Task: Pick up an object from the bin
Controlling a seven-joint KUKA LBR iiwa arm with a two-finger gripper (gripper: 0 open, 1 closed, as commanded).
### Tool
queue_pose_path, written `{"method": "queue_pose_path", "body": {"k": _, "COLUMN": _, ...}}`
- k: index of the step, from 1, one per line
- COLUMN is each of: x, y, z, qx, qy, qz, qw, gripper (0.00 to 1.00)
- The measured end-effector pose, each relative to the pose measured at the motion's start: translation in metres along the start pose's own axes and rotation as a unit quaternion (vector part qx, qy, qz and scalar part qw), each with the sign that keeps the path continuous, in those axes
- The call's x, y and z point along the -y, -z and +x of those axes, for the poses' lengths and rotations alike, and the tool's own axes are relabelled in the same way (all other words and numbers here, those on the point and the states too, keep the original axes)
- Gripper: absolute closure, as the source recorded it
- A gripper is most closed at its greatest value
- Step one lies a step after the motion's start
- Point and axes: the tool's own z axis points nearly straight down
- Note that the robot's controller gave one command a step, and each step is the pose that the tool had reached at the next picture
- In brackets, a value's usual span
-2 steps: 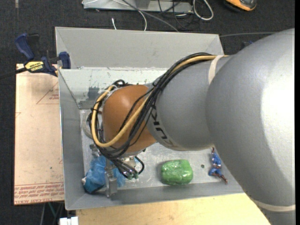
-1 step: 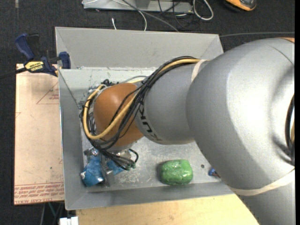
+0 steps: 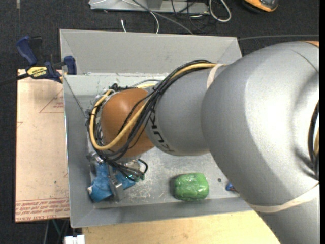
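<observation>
The grey arm (image 3: 254, 126) spans the grey bin (image 3: 147, 52), with its orange wrist cover (image 3: 124, 118) directly above the gripper (image 3: 112, 186). A green lump (image 3: 190, 187) lies on the bin floor, well apart from the gripper toward the view's right. A crumpled blue piece (image 3: 100, 186) sits against the gripper's tip; whether the gripper is apart, together or clamped on it cannot be told.
</observation>
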Motion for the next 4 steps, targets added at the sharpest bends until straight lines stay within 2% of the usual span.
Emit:
{"method": "queue_pose_path", "body": {"k": 1, "x": 0.0000, "y": -0.0007, "z": 0.0039, "qx": -0.0101, "qy": 0.000, "qz": 0.000, "qw": 0.9999, "gripper": 1.00}}
{"method": "queue_pose_path", "body": {"k": 4, "x": 0.0001, "y": -0.0008, "z": 0.0038, "qx": -0.0101, "qy": 0.000, "qz": 0.000, "qw": 0.9999, "gripper": 1.00}}
